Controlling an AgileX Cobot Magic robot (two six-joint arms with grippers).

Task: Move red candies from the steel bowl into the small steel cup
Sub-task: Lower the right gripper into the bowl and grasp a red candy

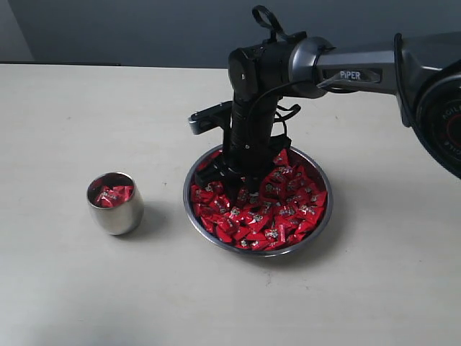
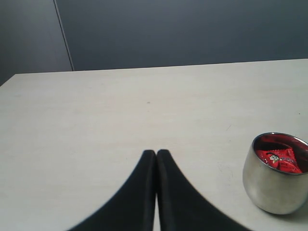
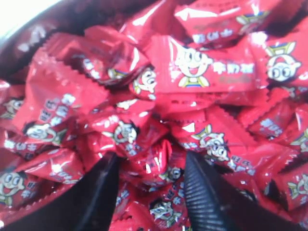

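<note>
Now the right gripper point(image 1: 241, 184), black and hanging from a grey arm, is pointing straight down into the wide, shallow, shiny steel bowl point(image 1: 263, 252), which is sitting on the pale tabletop point(image 1: 72, 288) right of centre. Its jaws are spread, with the tips pressing in among the small red candies point(image 1: 281, 209) in glossy pillow wrappers. The right wrist camera is showing one candy lying between the two ribbed tips, not yet pinched.

The step in hand looks like the pick. To do it well, the jaws should be closing on that single wrapper across its plump middle rather than its crimped end, since the foil is looking slick and neighbours are overlapping it. A slow, straight lift would be letting any clinging pieces drop back.

The candies are filling the bowl nearly to its rim. Each wrapper is bright red with saw-tooth ends and a white-faced cartoon boy beside pale lettering.

The small, rounded, mirror-polished steel cup point(image 1: 115, 209) is standing upright well to the left of the bowl, already holding a few candies. The left gripper point(image 2: 156, 153) is hovering over the tabletop near the cup, its jaws pressed together on nothing.
</note>
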